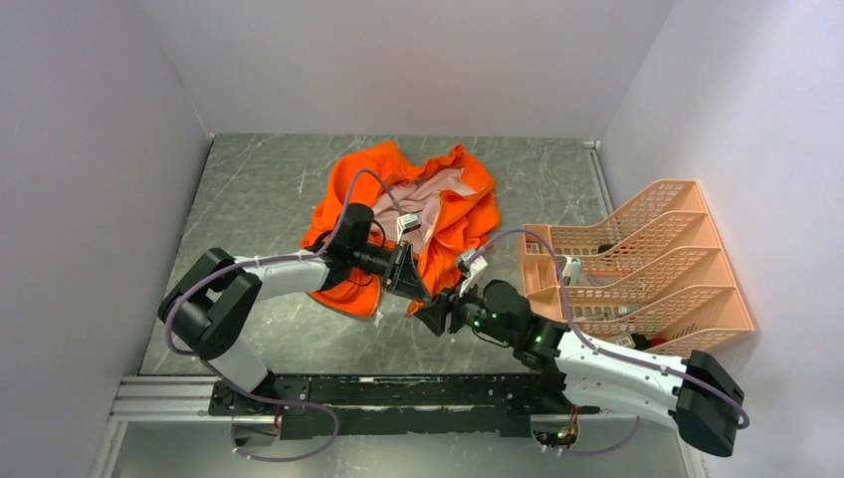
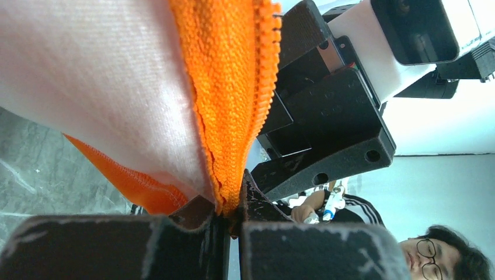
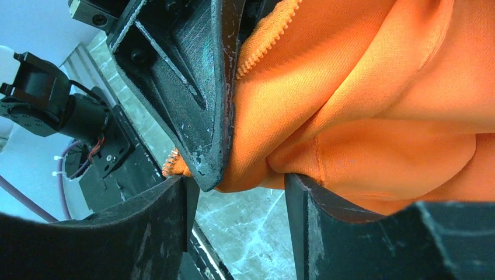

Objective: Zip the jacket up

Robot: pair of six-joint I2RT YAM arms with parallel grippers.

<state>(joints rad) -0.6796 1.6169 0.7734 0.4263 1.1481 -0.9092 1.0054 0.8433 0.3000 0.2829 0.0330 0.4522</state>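
Jacket (image 1: 476, 211) zipper edge in left pincer (image 1: 419, 290), right pincer (image 1: 437, 313) agape alongside

In the top view the left gripper (image 1: 425, 292) hides the near hem of the jacket (image 1: 468, 214). The left wrist view cuts the zipper (image 2: 267, 70) off at its top edge and the face of a person (image 2: 435, 255) at its bottom. What lies in the rack (image 1: 647, 204) is too small to name.

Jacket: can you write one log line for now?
jacket: unzipped | left gripper: shut on jacket edge | right gripper: open beside it
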